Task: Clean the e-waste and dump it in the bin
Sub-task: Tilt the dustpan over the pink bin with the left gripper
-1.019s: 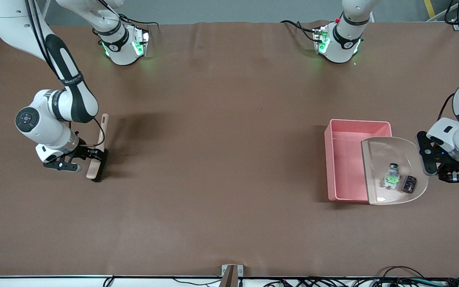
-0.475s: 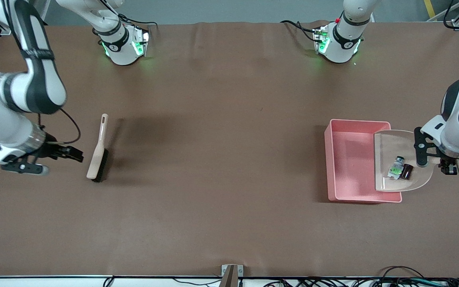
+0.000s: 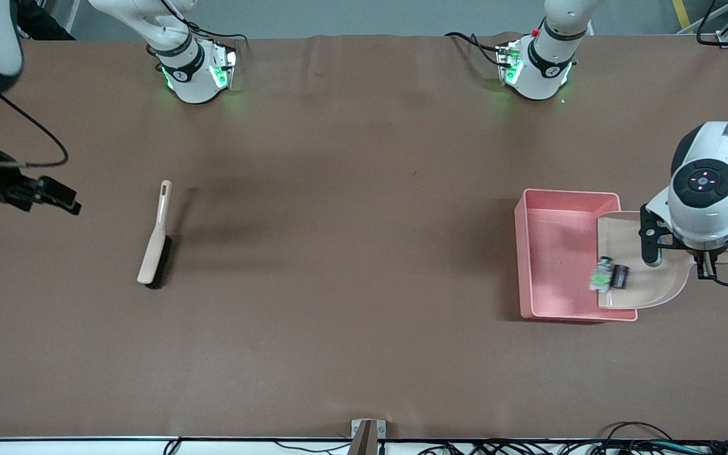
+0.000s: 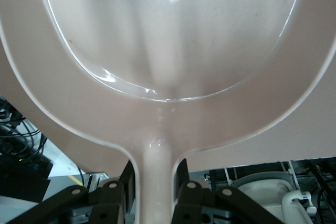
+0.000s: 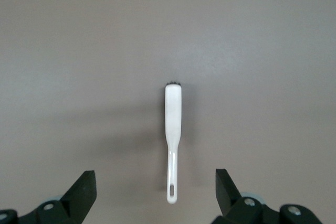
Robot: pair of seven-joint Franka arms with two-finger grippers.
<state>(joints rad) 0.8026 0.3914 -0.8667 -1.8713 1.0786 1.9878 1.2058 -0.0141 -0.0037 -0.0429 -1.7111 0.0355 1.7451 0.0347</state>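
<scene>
The left pincer (image 3: 705,268) is clamped on the handle of the dustpan (image 3: 651,278), its fingers (image 4: 186,198) pressed to either side of the handle's neck. It holds the pan up over the bin (image 3: 553,253), at the bin's wall nearest the left arm's end of the worktop (image 3: 364,354). The pan's long axis runs along the worktop's length, handle toward the left arm's end, open mouth toward the bin.

The e-waste sits at the pan's mouth edge over the bin: the white-grey part (image 3: 602,275) right at the lip, the dark cylinder (image 3: 620,277) touching it on the handle side.

The right pincer (image 3: 54,196) hangs with its fingers (image 5: 81,192) wide apart, holding nothing, high over the worktop toward the right arm's end. The brush (image 3: 155,243) lies flat on the worktop well apart from it, handle pointing toward the robots' bases, bristles nearer the front camera.
</scene>
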